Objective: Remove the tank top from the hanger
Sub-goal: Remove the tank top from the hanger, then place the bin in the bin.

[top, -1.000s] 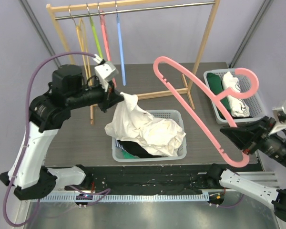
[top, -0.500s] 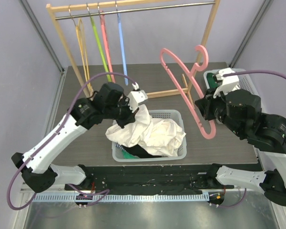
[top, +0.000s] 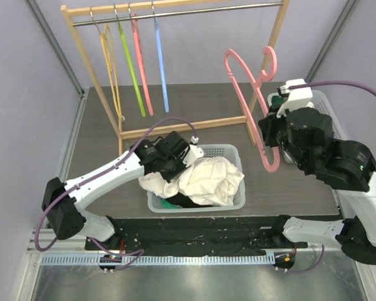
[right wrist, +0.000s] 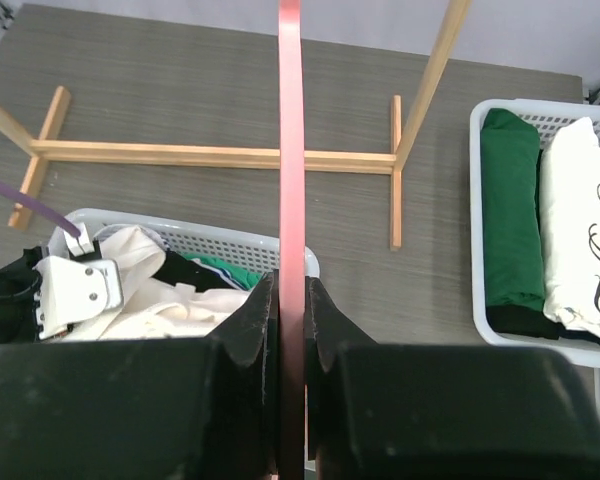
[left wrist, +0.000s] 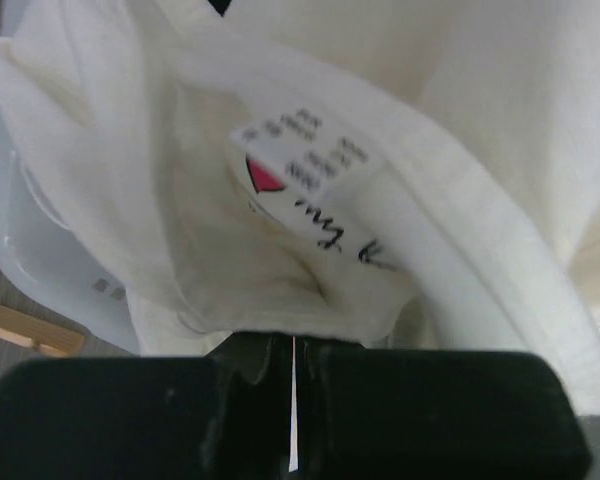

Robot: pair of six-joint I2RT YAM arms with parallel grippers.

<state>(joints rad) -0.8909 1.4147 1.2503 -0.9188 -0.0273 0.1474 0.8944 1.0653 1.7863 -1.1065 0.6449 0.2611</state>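
— While its jaws are closed on a fold of the white tank top (left wrist: 310,130), left gripper (left wrist: 292,350) sits at the grey basket (top: 194,207); garment heaped inside.
— Right gripper (right wrist: 292,300)?
— Clamped on the pink hanger (right wrist: 291,150), held aloft, well apart from the garment.

Five hangers (right wrist: 292,150), two baskets (top: 200,204)

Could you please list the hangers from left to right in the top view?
Thin yellow hanger, thin green hanger, thin pink hanger, thin blue hanger, then the large pink hanger in the right gripper.
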